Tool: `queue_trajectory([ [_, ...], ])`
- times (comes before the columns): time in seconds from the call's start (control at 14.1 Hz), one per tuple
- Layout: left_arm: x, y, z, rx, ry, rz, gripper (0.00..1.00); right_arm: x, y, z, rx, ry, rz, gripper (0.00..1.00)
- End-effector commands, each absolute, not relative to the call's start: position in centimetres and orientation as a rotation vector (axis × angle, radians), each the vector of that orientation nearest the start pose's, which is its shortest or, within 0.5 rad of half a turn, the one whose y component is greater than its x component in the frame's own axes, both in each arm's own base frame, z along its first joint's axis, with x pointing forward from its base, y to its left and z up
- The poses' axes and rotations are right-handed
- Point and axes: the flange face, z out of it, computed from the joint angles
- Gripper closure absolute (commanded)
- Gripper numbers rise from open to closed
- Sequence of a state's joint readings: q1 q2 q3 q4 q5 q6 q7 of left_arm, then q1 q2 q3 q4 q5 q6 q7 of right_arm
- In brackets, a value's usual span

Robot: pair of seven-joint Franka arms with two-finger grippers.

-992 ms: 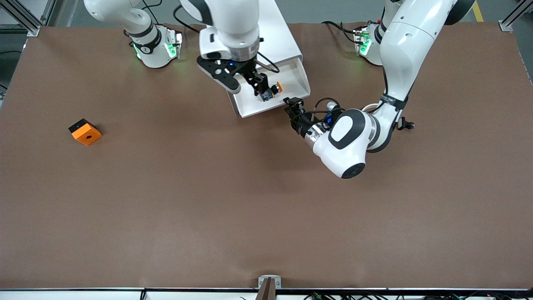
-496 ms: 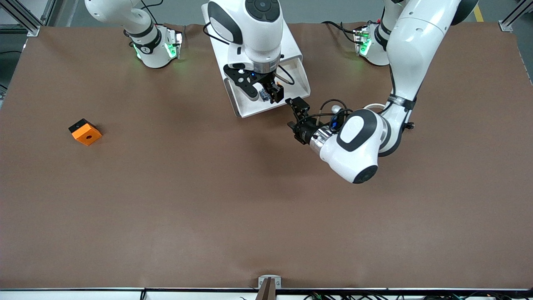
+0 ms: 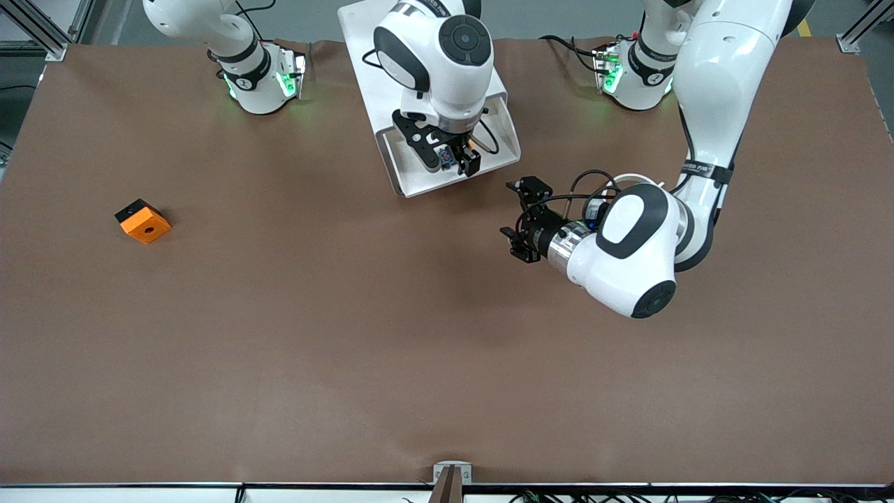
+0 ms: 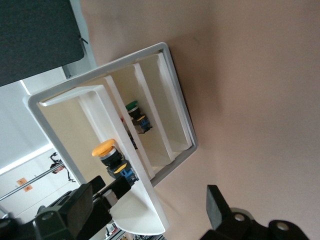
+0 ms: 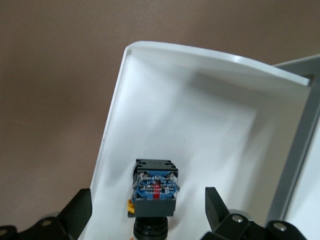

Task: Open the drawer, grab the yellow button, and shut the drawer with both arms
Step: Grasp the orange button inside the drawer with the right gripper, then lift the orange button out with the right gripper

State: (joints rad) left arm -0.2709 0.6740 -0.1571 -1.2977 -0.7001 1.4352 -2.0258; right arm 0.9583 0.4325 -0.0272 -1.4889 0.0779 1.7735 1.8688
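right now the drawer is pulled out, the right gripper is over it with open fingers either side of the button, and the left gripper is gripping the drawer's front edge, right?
Not quite. The left gripper is off the drawer, open over bare table, as the front view shows. The rest stands: the right gripper is open around the button.

The white drawer [image 3: 426, 183] stands pulled out; the button [image 5: 155, 192] lies in it, between the right jaws.

Cabinet [image 3: 363, 28] cut by top edge in front view, partly masked by right arm [image 3: 440, 63]. Button [image 3: 445, 159] mostly hidden among right gripper [image 3: 457, 162] fingers there; cap [image 5: 131, 207] barely visible in right wrist view. Left gripper [image 4: 150, 210] finger bases cropped at 6 o'clock.
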Motion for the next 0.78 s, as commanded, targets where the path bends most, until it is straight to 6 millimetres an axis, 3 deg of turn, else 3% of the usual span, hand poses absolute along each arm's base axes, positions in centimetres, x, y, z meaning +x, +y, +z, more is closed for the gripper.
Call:
queue_trajectory([
  [0.0, 61.4, -30.7, 36.9, 1.992, 2.239, -1.357, 0.00, 38.9, 54.4, 40.0, -2.903, 1.544, 0.158, 0.00],
  [0.07, 61.6, -30.4, 36.7, 2.052, 2.200, -1.297, 0.00, 38.9, 54.5, 39.9, -2.907, 1.540, 0.159, 0.05],
  [0.28, 61.6, -30.4, 37.1, 2.341, 1.996, -1.032, 0.00, 38.9, 54.4, 39.9, -2.909, 1.534, 0.162, 0.54],
  [0.5, 61.5, -32.2, 36.8, 2.523, 1.840, -0.800, 0.00, 39.2, 54.2, 40.0, -2.911, 1.532, 0.164, 0.73],
  [0.71, 60.6, -34.5, 36.4, 2.700, 1.689, -0.626, 0.00, 40.1, 53.8, 40.8, -2.879, 1.553, 0.200, 0.76],
])
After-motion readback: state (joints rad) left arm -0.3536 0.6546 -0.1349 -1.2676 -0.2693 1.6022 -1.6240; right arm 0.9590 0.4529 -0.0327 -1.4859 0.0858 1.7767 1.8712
